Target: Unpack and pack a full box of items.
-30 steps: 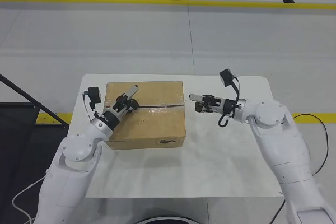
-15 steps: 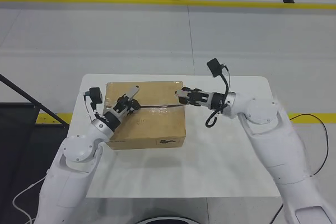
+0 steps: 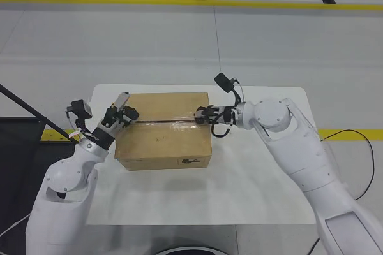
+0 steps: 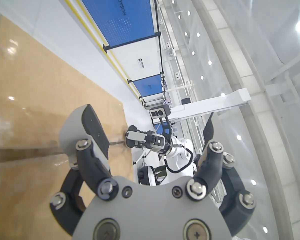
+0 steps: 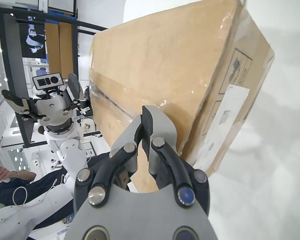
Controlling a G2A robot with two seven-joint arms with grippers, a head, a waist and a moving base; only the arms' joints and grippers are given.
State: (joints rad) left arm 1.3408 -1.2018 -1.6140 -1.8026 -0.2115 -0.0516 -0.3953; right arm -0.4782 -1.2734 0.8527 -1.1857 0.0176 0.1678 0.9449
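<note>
Brown cardboard box [image 3: 164, 137], clear tape over its top seam, sits on the counter [image 3: 255, 185]; left hand [image 3: 124, 107] spread apart, right hand [image 3: 201, 116] pinched together at the seam

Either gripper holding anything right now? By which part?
Nothing visibly. Left gripper is open at the box edge; right gripper is shut at the taped seam end, nothing seen between.

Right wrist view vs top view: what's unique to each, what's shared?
Right wrist view: the white label on an end face of the box; right gripper shut. Top view: the whole table, the box's near side. Shared: the box's taped seam, right gripper at one end, left gripper at the other.
</note>
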